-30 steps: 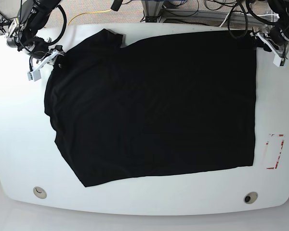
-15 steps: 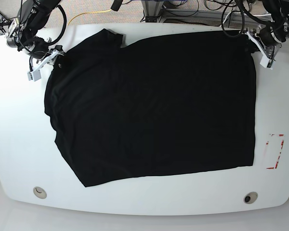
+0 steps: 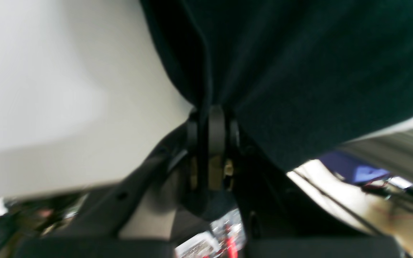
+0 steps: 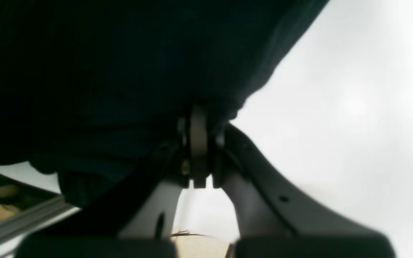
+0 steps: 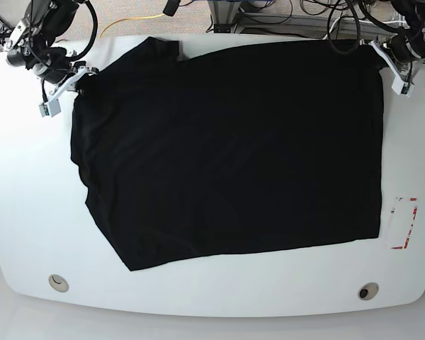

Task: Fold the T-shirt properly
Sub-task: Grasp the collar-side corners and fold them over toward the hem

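The black T-shirt (image 5: 227, 149) lies spread flat, plain side up, over most of the white table (image 5: 28, 198). No print shows. My left gripper (image 5: 386, 60) is at the shirt's far right corner, shut on the cloth; the left wrist view shows the fabric (image 3: 299, 71) pinched between its fingers (image 3: 216, 129). My right gripper (image 5: 76, 81) is at the shirt's far left corner, shut on the cloth; the right wrist view shows the fabric (image 4: 102, 71) caught between its fingers (image 4: 198, 132).
A red-and-white marker (image 5: 404, 223) lies on the table at the right, beside the shirt's edge. Two round holes (image 5: 58, 282) (image 5: 368, 291) sit near the front edge. Cables and frame parts (image 5: 269, 14) crowd the space behind the table.
Both grippers have closed on the shirt's far corners. The far edge is now straighter and the cloth has shifted slightly toward the back right.
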